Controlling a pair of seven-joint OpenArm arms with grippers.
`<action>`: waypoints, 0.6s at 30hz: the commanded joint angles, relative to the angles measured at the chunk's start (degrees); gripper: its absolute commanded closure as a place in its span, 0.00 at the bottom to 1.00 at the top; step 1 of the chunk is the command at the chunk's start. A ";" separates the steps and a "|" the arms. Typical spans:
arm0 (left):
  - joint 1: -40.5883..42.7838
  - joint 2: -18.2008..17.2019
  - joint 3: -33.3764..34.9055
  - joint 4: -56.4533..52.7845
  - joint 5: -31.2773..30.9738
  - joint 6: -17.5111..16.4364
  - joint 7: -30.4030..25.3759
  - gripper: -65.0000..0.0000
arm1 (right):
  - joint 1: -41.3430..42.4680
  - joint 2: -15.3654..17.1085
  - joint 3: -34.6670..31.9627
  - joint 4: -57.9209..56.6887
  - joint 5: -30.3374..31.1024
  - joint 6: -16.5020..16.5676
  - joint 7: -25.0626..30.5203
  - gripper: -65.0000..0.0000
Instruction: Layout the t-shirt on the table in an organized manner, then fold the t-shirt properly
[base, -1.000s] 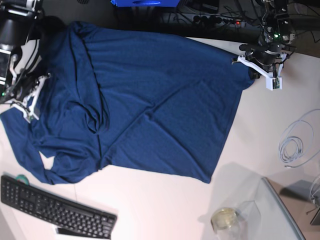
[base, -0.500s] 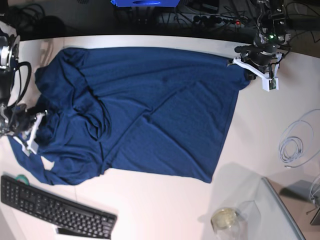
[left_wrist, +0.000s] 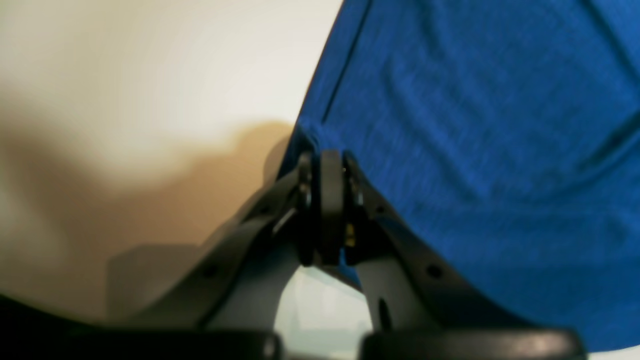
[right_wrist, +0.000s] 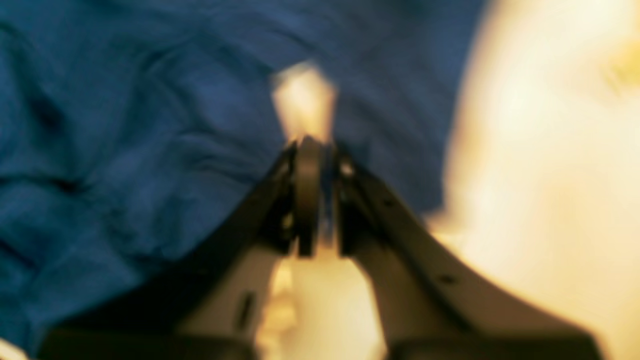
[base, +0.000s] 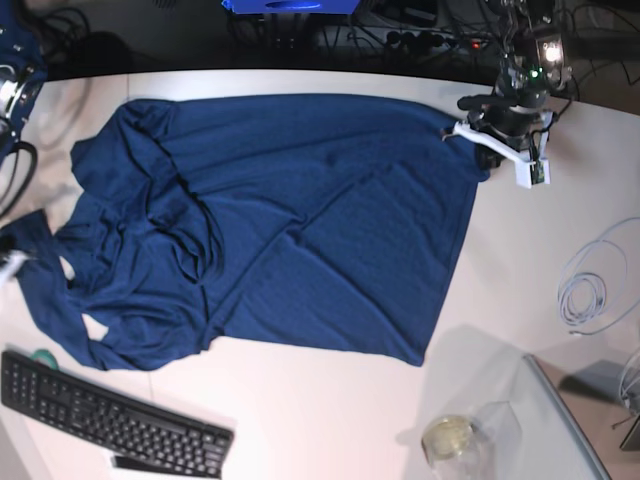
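On the table: the t-shirt (base: 300, 215) is lying spread over the white table (base: 330, 420), filling most of its middle; its far-right corner is sitting at the left gripper, its bunched sleeve end is lying toward the right arm's side.
Left gripper: the left gripper (left_wrist: 325, 165) is pinching the hem corner of the t-shirt (left_wrist: 475, 125), fingers pressed together on the cloth, in the wrist view.
Right gripper: the right gripper (right_wrist: 315, 150) is hanging over the wrinkled shirt (right_wrist: 125, 150); its fingers are sitting close together with a thin gap, and blur is making it impossible to tell whether any cloth is caught between them.
Step in hand: laying out, judging by the flat body and the creased, folded-over sleeve side.
Doing it well: I judge the left grip should be holding the corner firmly as an anchor while the other side is being drawn outward, low and slow, so that the folds are opening rather than dragging the whole garment.
Risk: pulling too hard is likely to be tugging the corner loose.
Count, cloth: one t-shirt.
Count, grippers: two.
Count, other things: one black keyboard (base: 110, 415), one coiled white cable (base: 590, 290), one clear jar (base: 448, 438).
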 joint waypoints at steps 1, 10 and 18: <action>0.30 -0.44 -0.37 0.93 -0.25 0.12 -0.87 1.00 | -1.36 -1.70 3.50 5.42 0.95 0.56 -2.12 0.72; 0.21 -0.36 -0.37 0.93 -0.25 0.12 -0.87 1.00 | -19.74 -17.70 27.76 30.12 18.98 0.56 -21.11 0.25; 0.21 -0.53 -0.37 0.93 -0.25 0.12 -0.87 1.00 | -27.12 -22.45 27.76 29.59 34.62 0.56 -25.86 0.25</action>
